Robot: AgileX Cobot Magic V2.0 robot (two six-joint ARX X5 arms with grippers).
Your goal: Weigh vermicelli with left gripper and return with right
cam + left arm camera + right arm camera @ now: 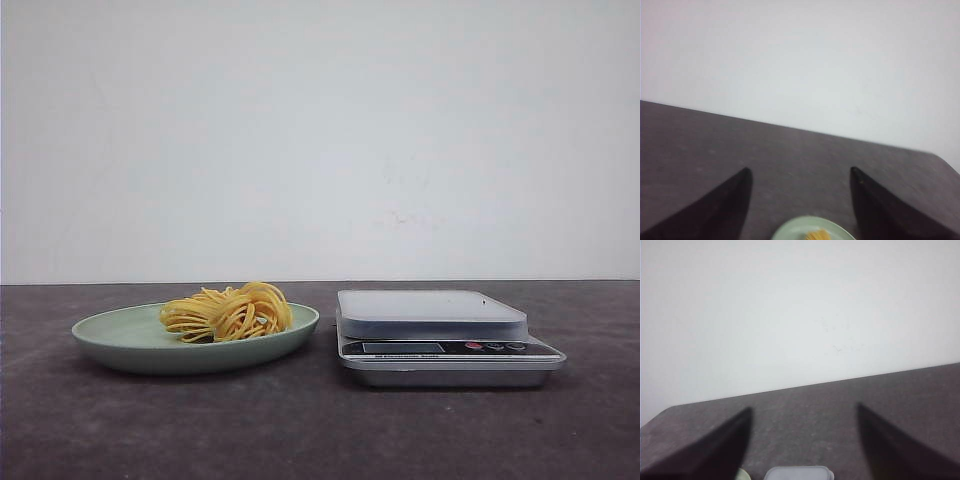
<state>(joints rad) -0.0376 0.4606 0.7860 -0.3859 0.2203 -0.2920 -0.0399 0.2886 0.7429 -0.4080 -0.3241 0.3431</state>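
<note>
While both arms sit back from the work area, vermicelli (227, 312) rests on the green plate (120, 333), right of plate centre, left side of the dark table (300, 430). Digital scale (440, 335) just right of the plate, not touching, platform bare. Left claw (800, 172) released, fingers spread, nothing between them, plate rim visible below. Right claw (802, 412) likewise spread wide and holding nothing, scale edge just in view.

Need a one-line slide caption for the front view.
Vermicelli nest on a green plate, left of an empty scale on a dark table; no arms in frame.
</note>
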